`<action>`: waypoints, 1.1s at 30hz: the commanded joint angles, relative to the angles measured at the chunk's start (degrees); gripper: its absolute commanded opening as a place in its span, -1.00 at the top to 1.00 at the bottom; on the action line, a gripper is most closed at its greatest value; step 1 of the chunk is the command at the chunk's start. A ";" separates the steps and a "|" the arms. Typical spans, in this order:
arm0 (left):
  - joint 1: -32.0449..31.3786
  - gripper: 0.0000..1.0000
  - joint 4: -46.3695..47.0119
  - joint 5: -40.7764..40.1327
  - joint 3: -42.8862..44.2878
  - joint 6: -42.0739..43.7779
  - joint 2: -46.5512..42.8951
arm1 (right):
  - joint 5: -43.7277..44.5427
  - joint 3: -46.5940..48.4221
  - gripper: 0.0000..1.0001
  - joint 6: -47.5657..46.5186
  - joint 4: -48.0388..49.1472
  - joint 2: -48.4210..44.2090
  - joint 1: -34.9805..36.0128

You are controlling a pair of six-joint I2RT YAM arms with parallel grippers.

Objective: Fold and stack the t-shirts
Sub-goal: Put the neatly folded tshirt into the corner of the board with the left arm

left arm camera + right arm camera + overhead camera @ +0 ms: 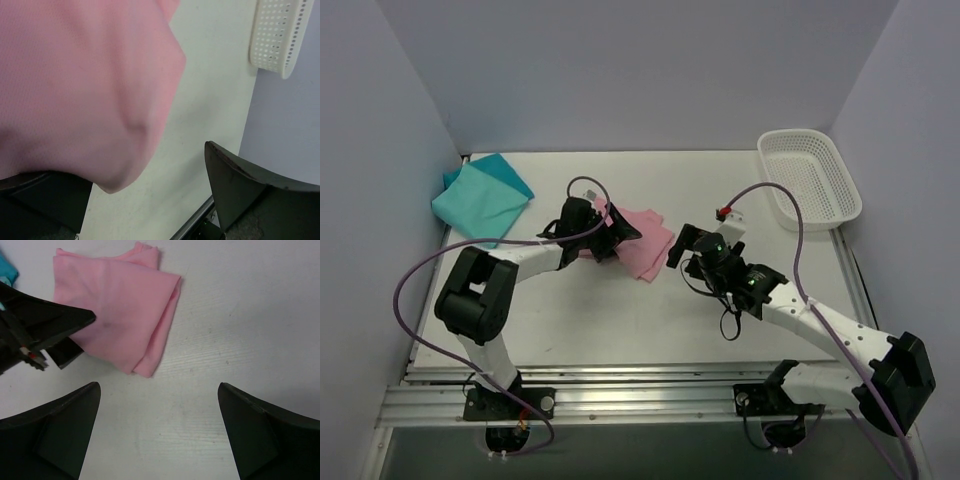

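Three t-shirts lie on the white table (620,320) in the overhead view: the light teal t-shirt (480,200), folded, on top of a darker teal one, at the far left edge, and the pink t-shirt (648,248), folded into a rough square, near the middle. My left gripper (615,232) sits on the pink t-shirt's left edge and my right gripper (678,248) is just beside its right edge. The white mesh basket (810,178) stands in the far right corner, well apart from all the shirts. A white patch (588,191) on my left wrist is too small to read. From my left wrist, pink cloth bulges over one finger and hides most of it, while the other finger (240,185) stands bare and well away, so the jaws are spread wide, not pinched on the cloth. From my right wrist, both fingers (65,430) stand far apart over bare table, holding nothing. The pink t-shirt lies flat just beyond them, with my left gripper's black fingers over its left part.
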 commanded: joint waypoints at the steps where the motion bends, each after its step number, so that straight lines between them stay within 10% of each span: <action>1: 3.25 -0.88 -3.67 2.03 4.01 3.09 -6.77 | 1.28 -5.14 -1.00 2.85 5.05 0.29 -1.10; 12: 13.71 -0.88 -8.49 14.52 5.41 7.13 -12.05 | -4.98 -3.32 -0.99 5.22 17.20 20.06 -4.53; 33: 18.99 -0.88 -3.14 9.95 -6.54 9.68 -10.55 | -8.76 9.78 -0.95 12.17 37.24 45.90 -0.05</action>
